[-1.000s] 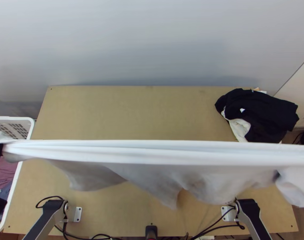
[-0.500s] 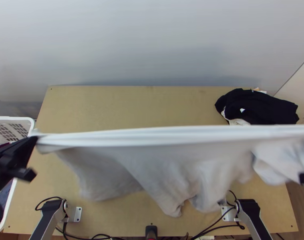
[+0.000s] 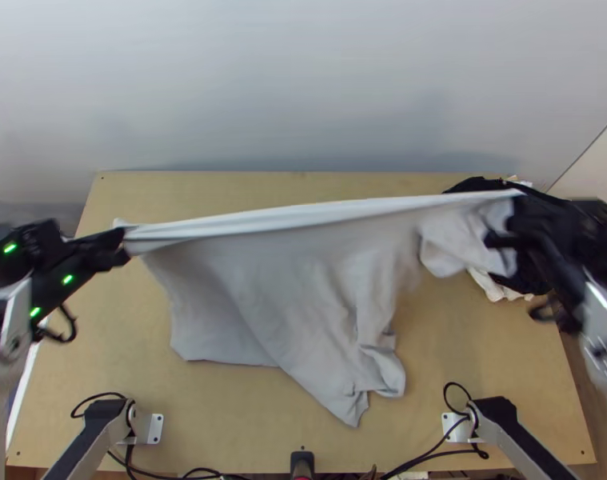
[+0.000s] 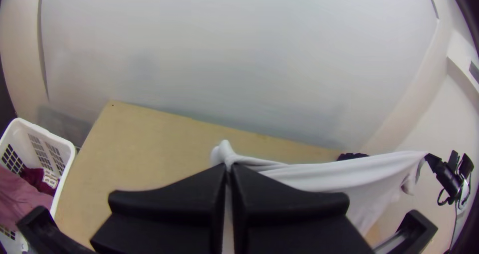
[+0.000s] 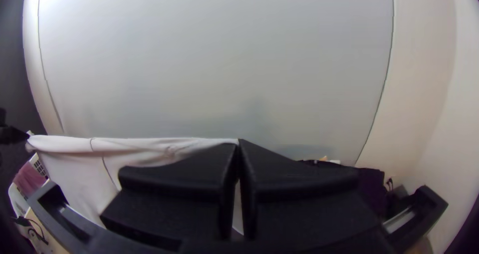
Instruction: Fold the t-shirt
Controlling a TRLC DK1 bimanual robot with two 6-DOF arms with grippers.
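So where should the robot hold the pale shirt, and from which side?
I'd pinch the shirt at both ends of its stretched edge, one from each side, as the left gripper and right gripper do. That edge makes a thin band, easy to squeeze, while the rest hangs in loose folds.

Wooden table (image 3: 263, 186), dark clothing pile (image 3: 481, 185), white basket (image 4: 44, 133) holding reddish clothing (image 4: 22, 190)

At the frame's upper right, a clothes pile (image 3: 475, 185) sits on the desk (image 3: 247, 192), partly behind the T-shirt (image 3: 263, 288) spanning the middle. Beside the desk's left end stands a basket (image 4: 47, 133), with garments (image 4: 25, 190) in it.
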